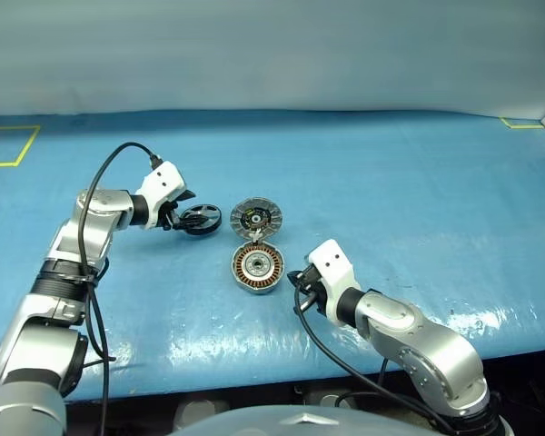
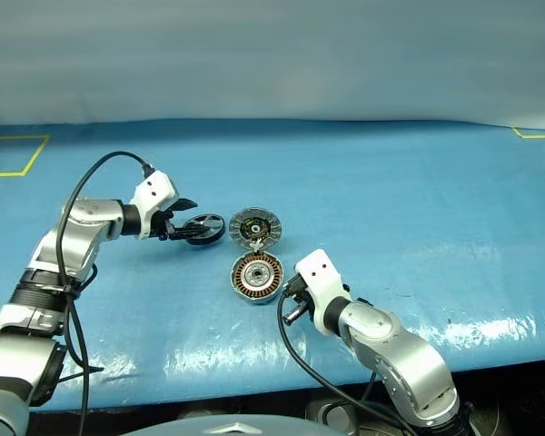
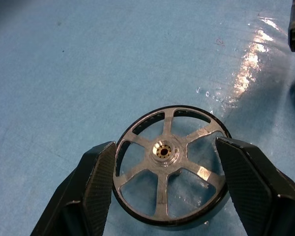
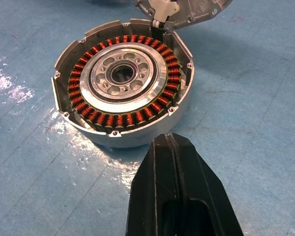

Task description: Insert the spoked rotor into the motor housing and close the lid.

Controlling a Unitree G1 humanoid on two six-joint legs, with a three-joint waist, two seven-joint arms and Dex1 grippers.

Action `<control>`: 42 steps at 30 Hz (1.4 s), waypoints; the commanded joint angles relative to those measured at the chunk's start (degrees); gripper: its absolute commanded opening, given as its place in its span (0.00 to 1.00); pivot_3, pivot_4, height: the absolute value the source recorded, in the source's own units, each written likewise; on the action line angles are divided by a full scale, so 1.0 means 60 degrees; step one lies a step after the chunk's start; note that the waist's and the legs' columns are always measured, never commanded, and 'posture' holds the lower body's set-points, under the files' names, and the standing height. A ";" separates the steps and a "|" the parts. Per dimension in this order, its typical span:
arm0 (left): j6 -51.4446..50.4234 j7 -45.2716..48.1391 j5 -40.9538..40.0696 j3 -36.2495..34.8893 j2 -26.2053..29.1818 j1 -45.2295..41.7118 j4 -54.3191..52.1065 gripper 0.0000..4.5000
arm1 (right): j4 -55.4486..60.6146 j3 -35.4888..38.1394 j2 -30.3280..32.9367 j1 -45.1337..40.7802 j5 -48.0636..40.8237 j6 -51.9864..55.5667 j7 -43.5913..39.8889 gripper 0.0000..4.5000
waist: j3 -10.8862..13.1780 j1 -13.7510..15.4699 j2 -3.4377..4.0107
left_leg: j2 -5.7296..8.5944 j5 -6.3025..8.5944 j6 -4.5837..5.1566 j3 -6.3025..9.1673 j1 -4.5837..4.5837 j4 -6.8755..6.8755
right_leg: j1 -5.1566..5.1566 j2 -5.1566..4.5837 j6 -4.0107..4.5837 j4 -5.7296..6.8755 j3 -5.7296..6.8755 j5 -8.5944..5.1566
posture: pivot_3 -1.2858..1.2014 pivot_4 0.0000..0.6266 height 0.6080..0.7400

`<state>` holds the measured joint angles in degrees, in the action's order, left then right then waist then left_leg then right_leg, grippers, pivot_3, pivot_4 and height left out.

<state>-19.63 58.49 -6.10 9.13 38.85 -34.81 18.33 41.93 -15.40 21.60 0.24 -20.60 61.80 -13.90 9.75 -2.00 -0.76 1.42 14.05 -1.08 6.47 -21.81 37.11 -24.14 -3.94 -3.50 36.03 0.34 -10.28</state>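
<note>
- Where the blue, glossy table covering lay spread, one black-rimmed wheel with silver spokes and hub, the spoked rotor, was counted, off to the left of the other parts.
- One left gripper: its two black fingers stood spread, one on each side of the spoked rotor's rim; whether they pressed on it could not be told.
- One shallow round silver-grey metal cup with a ring of copper-brown windings around a silver hub, the motor housing, sat open on the covering, near the middle.
- One round grey ribbed-edge disc with a dark inner face, the lid, stood swung back at the housing's far edge, joined there by a white hinge piece.
- One right gripper: fingers pressed together, empty, just beside the housing's near wall.
- Two yellow tape outlines, one at each far corner.
- Writing, brands, labels: none legible.
</note>
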 commanded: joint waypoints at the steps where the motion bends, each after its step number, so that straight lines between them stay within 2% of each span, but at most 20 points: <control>1: 0.0159 0.0042 0.0002 -0.0080 -0.0212 -0.0373 0.0256 0.78 | 0.0152 0.0021 -0.0019 -0.0052 0.0002 -0.0066 -0.0018 0.00 | 0.0000 -0.0001 0.0000 | 0.0000 0.0000 0.0000 0.0000 0.0000 0.0000 | 0.0001 0.0000 0.0000 0.0000 0.0000 0.0000 | 0.52 0.24 1.00; 6: 0.0178 0.0113 0.0250 0.0189 -0.0495 -0.0524 0.0787 0.78 | 0.0164 0.0015 -0.0044 -0.0031 0.0020 -0.0056 0.0031 0.00 | 0.0000 -0.0021 -0.0001 | 0.0001 0.0000 0.0000 -0.0002 0.0000 0.0000 | 0.0001 0.0000 -0.0002 0.0000 0.0000 0.0001 | 0.52 0.24 1.00; 14: 0.0171 0.0212 0.0293 0.0121 -0.0427 -0.0426 0.0918 0.78 | 0.0244 0.0079 -0.0011 0.0091 0.0007 -0.0015 0.0093 0.00 | 0.0001 -0.0007 -0.0001 | 0.0001 0.0000 0.0000 -0.0001 0.0000 0.0002 | 0.0001 0.0001 -0.0003 0.0000 -0.0001 0.0002 | 0.52 0.24 1.00; 17: 0.0056 0.0126 0.0166 -0.0055 -0.0416 -0.0364 0.0669 0.66 | 0.0216 0.0049 0.0013 0.0050 0.0007 -0.0012 0.0068 0.00 | 0.0001 -0.0010 -0.0001 | 0.0000 0.0000 0.0000 0.0000 0.0000 0.0002 | 0.0001 0.0001 -0.0002 0.0000 -0.0001 0.0002 | 0.52 0.24 1.00; 30: 0.0129 0.0082 0.0200 -0.0083 -0.0339 -0.0257 0.0742 0.66 | 0.0072 -0.0111 0.0042 -0.0141 0.0038 -0.0040 -0.0001 0.00 | 0.0001 -0.0005 -0.0001 | 0.0001 0.0000 0.0000 -0.0001 0.0000 0.0001 | 0.0001 0.0001 -0.0003 0.0000 -0.0001 0.0002 | 0.52 0.24 1.00; 42: 0.0510 0.0131 0.0918 0.0318 -0.0129 -0.0168 0.0987 0.66 | 0.0118 -0.0117 0.0096 -0.0053 0.0116 -0.0047 0.0011 0.00 | 0.0001 -0.0005 -0.0001 | 0.0001 0.0000 0.0000 -0.0001 0.0000 0.0001 | 0.0001 0.0001 -0.0003 0.0000 -0.0001 0.0002 | 0.52 0.24 1.00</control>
<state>-17.24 59.10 -1.08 11.64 37.32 -35.90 24.41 41.16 -16.25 22.08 0.01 -19.97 61.86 -13.79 9.76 -2.03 -0.77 1.42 14.05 -1.08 6.47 -21.81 37.12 -24.14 -3.93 -3.52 36.03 0.33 -10.27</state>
